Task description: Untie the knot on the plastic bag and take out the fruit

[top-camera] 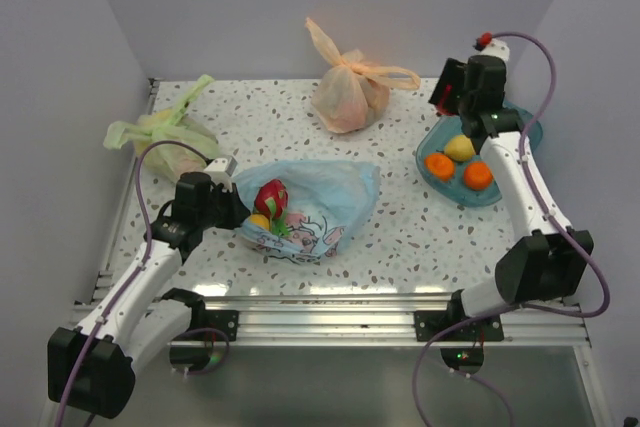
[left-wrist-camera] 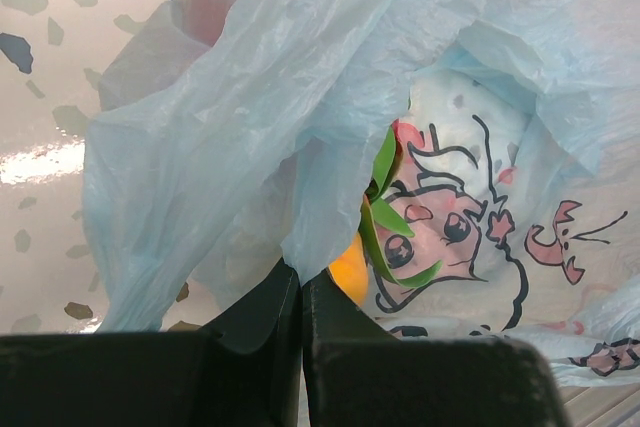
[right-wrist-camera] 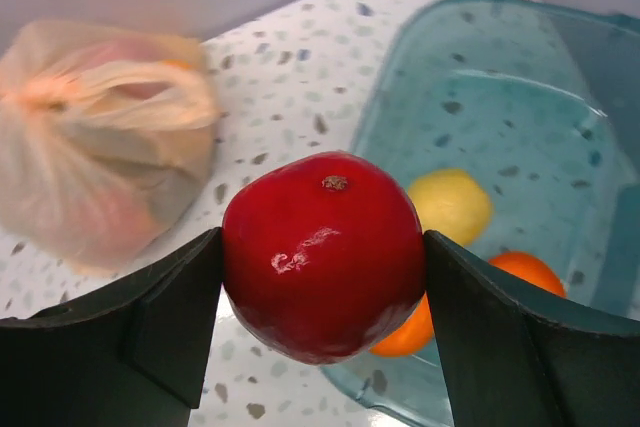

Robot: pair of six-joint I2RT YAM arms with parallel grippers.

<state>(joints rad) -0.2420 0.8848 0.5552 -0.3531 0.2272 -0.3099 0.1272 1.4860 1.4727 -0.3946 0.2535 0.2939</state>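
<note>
The light blue plastic bag (top-camera: 320,197) with its cartoon print lies open at the table's near middle, with no knot visible. A red fruit with green leaves (top-camera: 271,197) and a yellow one (top-camera: 259,221) sit at its mouth. My left gripper (top-camera: 232,209) is shut on the bag's thin edge (left-wrist-camera: 300,247), with green leaves (left-wrist-camera: 385,217) and an orange-yellow fruit (left-wrist-camera: 350,272) just beyond it. My right gripper (top-camera: 450,97) is shut on a red fruit (right-wrist-camera: 323,252), held above the near-left rim of the teal bowl (right-wrist-camera: 520,107).
The teal bowl (top-camera: 525,132) at the right holds two orange fruits (top-camera: 439,165) and a yellow one (top-camera: 459,148). A tied orange bag (top-camera: 345,92) stands at the back middle, and a tied green bag (top-camera: 165,142) at the left. Walls enclose the table.
</note>
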